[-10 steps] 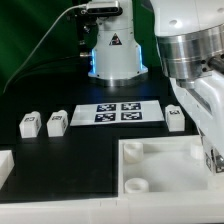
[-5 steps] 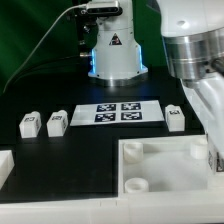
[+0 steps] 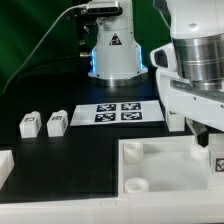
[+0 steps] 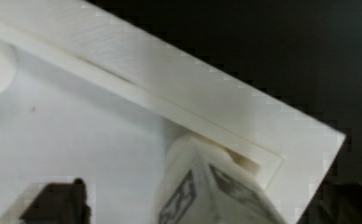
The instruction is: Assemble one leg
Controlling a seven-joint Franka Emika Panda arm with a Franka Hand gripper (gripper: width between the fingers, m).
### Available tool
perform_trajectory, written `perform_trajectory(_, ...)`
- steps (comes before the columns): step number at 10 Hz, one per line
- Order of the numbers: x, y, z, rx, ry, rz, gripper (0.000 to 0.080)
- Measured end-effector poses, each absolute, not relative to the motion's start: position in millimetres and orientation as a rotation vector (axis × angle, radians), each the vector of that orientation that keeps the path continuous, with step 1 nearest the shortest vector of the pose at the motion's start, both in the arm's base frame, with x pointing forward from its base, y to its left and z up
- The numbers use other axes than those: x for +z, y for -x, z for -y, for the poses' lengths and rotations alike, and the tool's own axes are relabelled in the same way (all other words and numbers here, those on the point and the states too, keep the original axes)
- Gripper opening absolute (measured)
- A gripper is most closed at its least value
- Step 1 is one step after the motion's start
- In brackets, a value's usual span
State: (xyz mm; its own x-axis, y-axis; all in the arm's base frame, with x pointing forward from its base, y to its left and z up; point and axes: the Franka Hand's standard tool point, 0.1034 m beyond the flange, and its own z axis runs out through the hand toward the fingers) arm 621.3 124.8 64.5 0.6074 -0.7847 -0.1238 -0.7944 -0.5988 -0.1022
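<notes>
Black tabletop, white parts everywhere. Over the white panel point(image 3: 160, 165) at the exterior view's right edge, the gripper point(image 4: 133, 205) has released one tagged leg point(image 4: 204, 195) (long axis roughly upright), just inside the panel's corner, so the socket lies straight underneath, I reckon.
</notes>
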Motion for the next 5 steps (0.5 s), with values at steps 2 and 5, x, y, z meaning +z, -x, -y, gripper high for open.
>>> perform_trajectory(2,68.0,-624,-124,0.051,2.881,-0.944,0.0649)
perform_trajectory(5,68.7,-632,-124,-0.052,3.014,-0.419,0.0649)
